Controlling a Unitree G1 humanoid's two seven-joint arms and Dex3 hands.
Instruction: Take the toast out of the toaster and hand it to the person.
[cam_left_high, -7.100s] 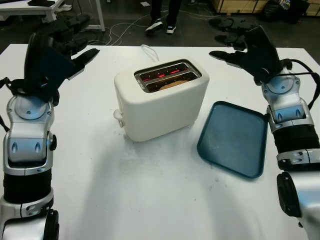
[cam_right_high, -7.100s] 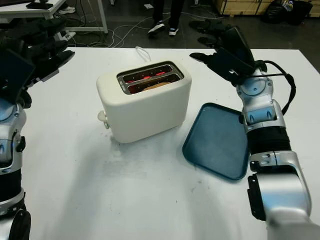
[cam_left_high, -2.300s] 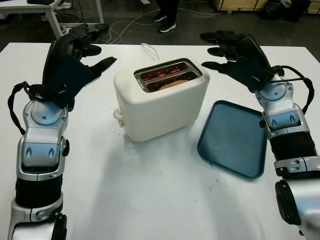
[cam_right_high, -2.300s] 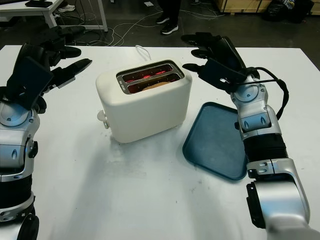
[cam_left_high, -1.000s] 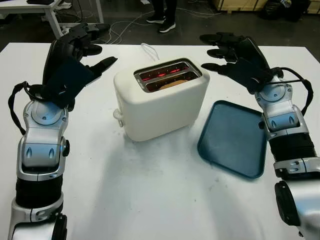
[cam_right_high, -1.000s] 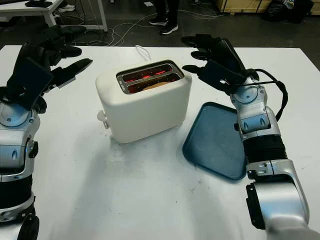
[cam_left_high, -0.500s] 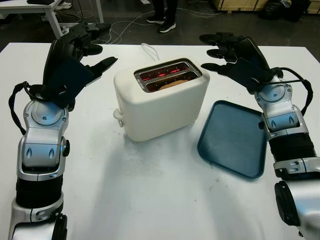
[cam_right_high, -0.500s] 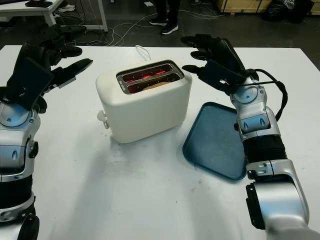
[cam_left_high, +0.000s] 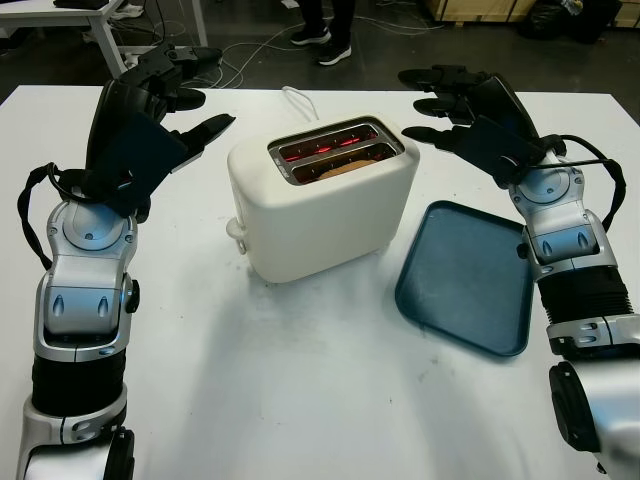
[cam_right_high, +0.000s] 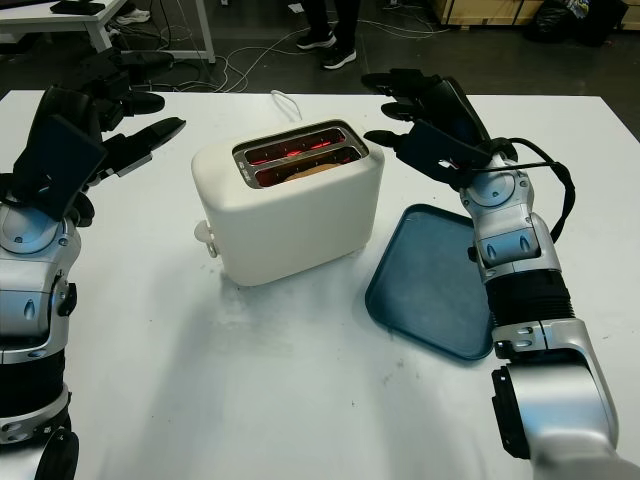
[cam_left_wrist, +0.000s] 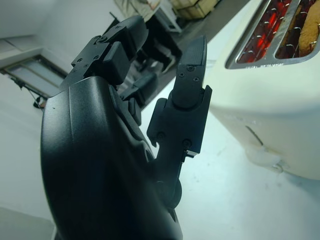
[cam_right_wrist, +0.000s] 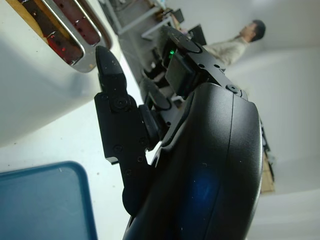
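While I hold left hand (cam_left_high: 150, 110) and right hand (cam_left_high: 470, 105) open flanking the toaster (cam_left_high: 322, 195), toast (cam_left_high: 343, 168) sunk in front slot, blue tray (cam_left_high: 468, 275) lower right, person's feet (cam_left_high: 318, 45) top centre.

Colours on the table: cream, red glow, dark teal, black, white.

Cream toaster (cam_left_high: 322, 200) is showing red-glowing slots with a chrome rim; golden-brown toast (cam_left_high: 340, 169) is sitting in the near slot. Tray (cam_left_high: 467, 277) is showing dark teal. Table (cam_left_high: 300, 380) is reading plain white. Left hand (cam_left_high: 140, 130) and right hand (cam_left_high: 470, 110) are showing black, above silver-and-black arms.
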